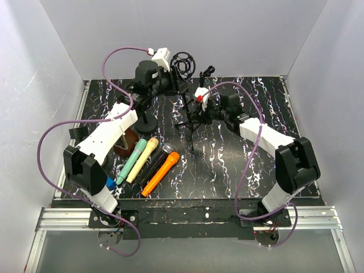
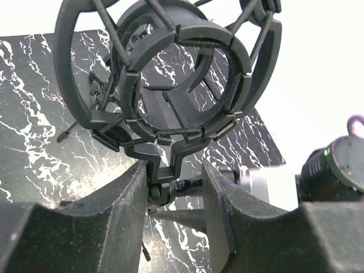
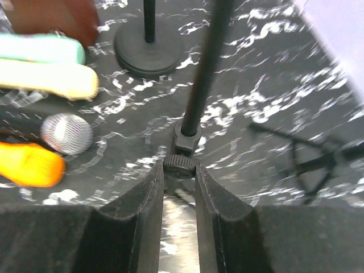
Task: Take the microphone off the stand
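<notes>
The black shock mount (image 2: 170, 74) tops the tripod stand (image 1: 190, 116); its ring holds no microphone. My left gripper (image 2: 173, 170) is shut on the swivel joint (image 2: 165, 190) just under the mount; it is at the back centre in the top view (image 1: 172, 81). My right gripper (image 3: 180, 170) is shut on the knurled knob (image 3: 181, 166) at the foot of the stand's pole (image 3: 207, 62); the top view (image 1: 199, 115) shows it lower on the stand. Several microphones lie on the table: teal (image 1: 132, 160), yellow (image 1: 143, 158), black with a silver head (image 1: 159, 159), orange (image 1: 161, 172).
A second stand with a round base (image 1: 149, 122) stands left of the tripod. A brown object (image 1: 122, 149) lies beside the teal microphone. A small clip (image 1: 207, 71) sticks up at the back. Tripod legs (image 3: 307, 165) spread over the marbled table (image 1: 239, 165). White walls enclose it.
</notes>
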